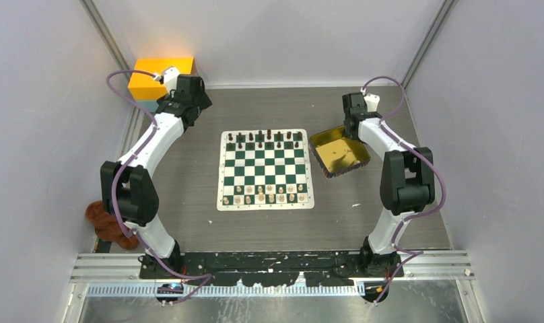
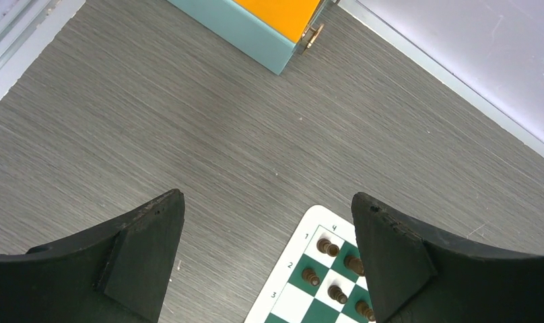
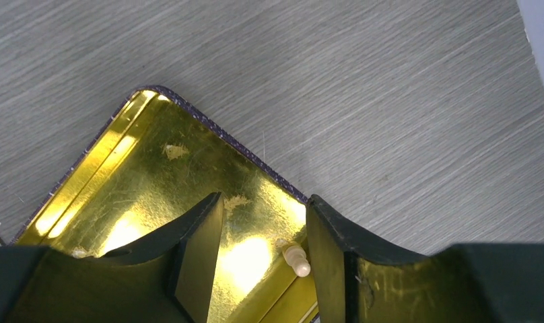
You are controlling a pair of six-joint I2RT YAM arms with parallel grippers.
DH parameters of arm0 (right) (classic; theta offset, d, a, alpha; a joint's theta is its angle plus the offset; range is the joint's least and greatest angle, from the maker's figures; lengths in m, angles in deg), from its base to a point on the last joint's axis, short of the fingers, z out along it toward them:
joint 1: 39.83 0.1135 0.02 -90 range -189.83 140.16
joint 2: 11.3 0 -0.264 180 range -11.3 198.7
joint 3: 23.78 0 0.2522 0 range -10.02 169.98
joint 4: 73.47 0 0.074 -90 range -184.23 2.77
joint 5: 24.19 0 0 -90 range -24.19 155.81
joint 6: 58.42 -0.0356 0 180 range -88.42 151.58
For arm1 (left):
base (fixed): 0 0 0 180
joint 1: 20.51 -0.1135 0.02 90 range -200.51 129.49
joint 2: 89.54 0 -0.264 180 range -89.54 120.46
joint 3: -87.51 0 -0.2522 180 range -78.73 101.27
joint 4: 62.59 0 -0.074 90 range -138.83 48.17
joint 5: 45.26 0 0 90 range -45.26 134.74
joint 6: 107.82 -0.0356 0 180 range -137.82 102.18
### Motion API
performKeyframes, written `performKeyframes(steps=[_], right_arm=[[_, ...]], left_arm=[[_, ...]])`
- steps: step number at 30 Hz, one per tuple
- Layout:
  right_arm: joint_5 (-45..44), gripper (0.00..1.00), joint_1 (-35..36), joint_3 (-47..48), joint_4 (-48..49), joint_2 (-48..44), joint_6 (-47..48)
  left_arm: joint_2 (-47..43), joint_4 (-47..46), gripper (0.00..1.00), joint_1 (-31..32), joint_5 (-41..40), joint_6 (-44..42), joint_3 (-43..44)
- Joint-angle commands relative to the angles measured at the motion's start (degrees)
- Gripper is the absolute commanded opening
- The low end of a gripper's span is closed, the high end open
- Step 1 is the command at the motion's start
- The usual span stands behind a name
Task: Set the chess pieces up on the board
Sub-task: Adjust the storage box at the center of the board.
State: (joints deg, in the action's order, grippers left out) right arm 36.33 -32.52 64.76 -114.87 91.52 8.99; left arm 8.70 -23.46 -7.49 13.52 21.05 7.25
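Chess pieces point(image 1: 260, 197): small turned figurines, pale and dark.

Location: most stand on the board point(image 1: 264, 168), dark ones in the two far rows and pale ones in the two near rows. They are too small in the overhead view to count or to tell by type. One stray pale piece point(image 3: 296, 259) stands upright in the gold tray point(image 3: 155, 182), close to the tray's wall. The tray sits on the tabletop point(image 1: 188, 168) just beside the board's right edge.

Claws: the right claw point(image 3: 264, 202) hangs over the tray with its jaws apart and nothing clamped. The stray piece stands between the fingers, close against the inner face of one. The left claw point(image 2: 267, 202) is spread wide and empty above bare tabletop, near the board's far-left corner.

Handling, as judged: light, rigid and smooth-sided. Standing upright on the polished tray floor, the piece is likely to tip or skid if it is nudged off-centre.

Where to take hold: across the slim body, between base and head, with both fingers closing squarely. The tray wall close by leaves little room for the outer finger. The piece already stands upright and needs no turning before it is set on a square.

Risk: a loose pinch may squirt it free, or knock over pieces standing nearby.
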Motion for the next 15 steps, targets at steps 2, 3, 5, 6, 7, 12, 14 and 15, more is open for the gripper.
performKeyframes(steps=[2,3,5,6,7,12,14,15], right_arm=[[-0.59,0.54,-1.01,4.28,1.42,1.7,1.51],[0.52,0.54,-1.42,4.51,1.37,2.16,1.43],[1.76,0.54,-2.03,5.1,1.27,3.17,1.48],[2.05,0.54,-2.22,5.26,1.32,3.65,1.61],[2.36,0.54,-2.41,5.55,1.35,4.16,1.73],[5.64,0.54,-4.06,7.05,1.19,7.02,1.85],[6.51,0.54,-4.59,7.57,1.17,7.73,1.76],[6.83,0.53,-4.73,7.92,1.03,8.07,1.78]], left_arm=[[-1.23,-2.87,0.94,0.07,-0.24,0.95,1.0],[-1.42,-2.88,0.94,0.05,-0.32,0.9,0.93],[-1.63,-2.79,0.94,0.05,-0.33,0.92,0.79],[-1.76,-2.78,0.94,0.08,-0.4,0.87,0.71],[-1.83,-2.78,0.94,0.05,-0.42,0.86,0.69],[-2.26,-2.71,0.94,0.07,-0.59,0.79,0.6],[-2.32,-2.63,0.94,0.04,-0.68,0.69,0.6],[-2.42,-2.55,0.94,0.04,-0.75,0.61,0.6]])
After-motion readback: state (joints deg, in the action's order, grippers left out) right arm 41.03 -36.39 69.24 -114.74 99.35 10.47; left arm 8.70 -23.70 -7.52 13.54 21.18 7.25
